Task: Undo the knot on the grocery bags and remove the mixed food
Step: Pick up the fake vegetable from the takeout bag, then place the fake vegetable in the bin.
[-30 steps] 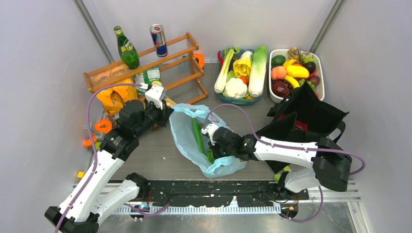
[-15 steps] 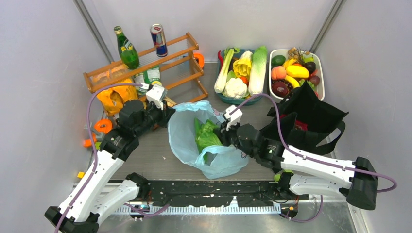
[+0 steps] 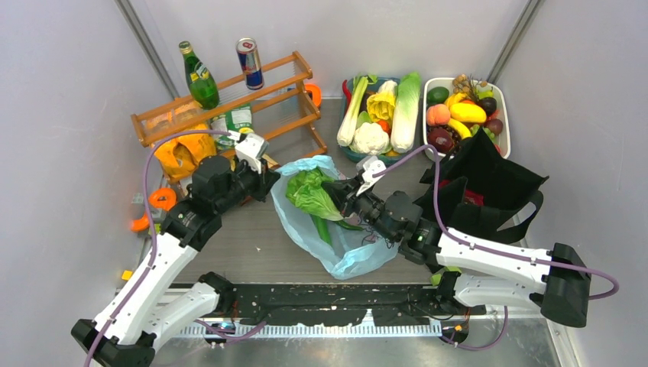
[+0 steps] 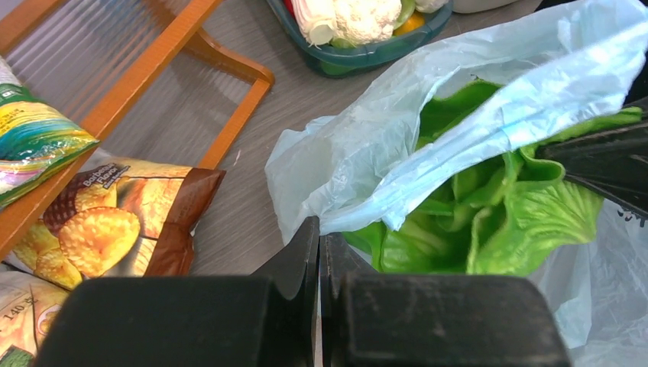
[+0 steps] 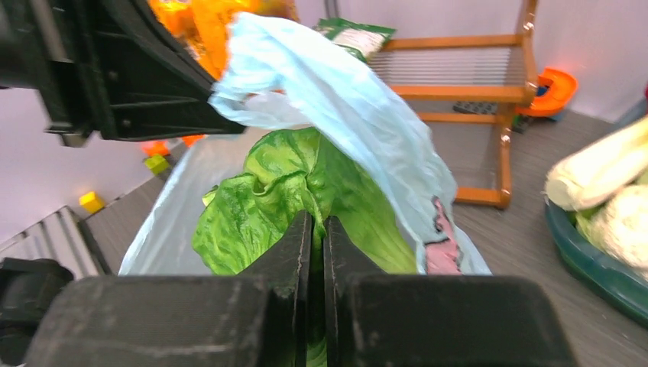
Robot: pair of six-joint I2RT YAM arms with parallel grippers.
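The light-blue plastic grocery bag lies open mid-table, and my left gripper is shut on its rim at the left. My right gripper is shut on a leafy green cabbage, holding it above the bag's mouth. In the right wrist view the fingers pinch a cabbage leaf under a blue handle strip. A green cucumber still lies inside the bag. The black fabric tote sits open at the right. No knot is in view.
A wooden rack stands at the back left with a green bottle and a can on it. Crisp packets lie by the rack. A vegetable tray and a fruit tray stand at the back.
My right gripper has come up out of the blue bag with the cabbage and carried it back and left. The left gripper keeps hold of the bag's rim, nudged slightly right.
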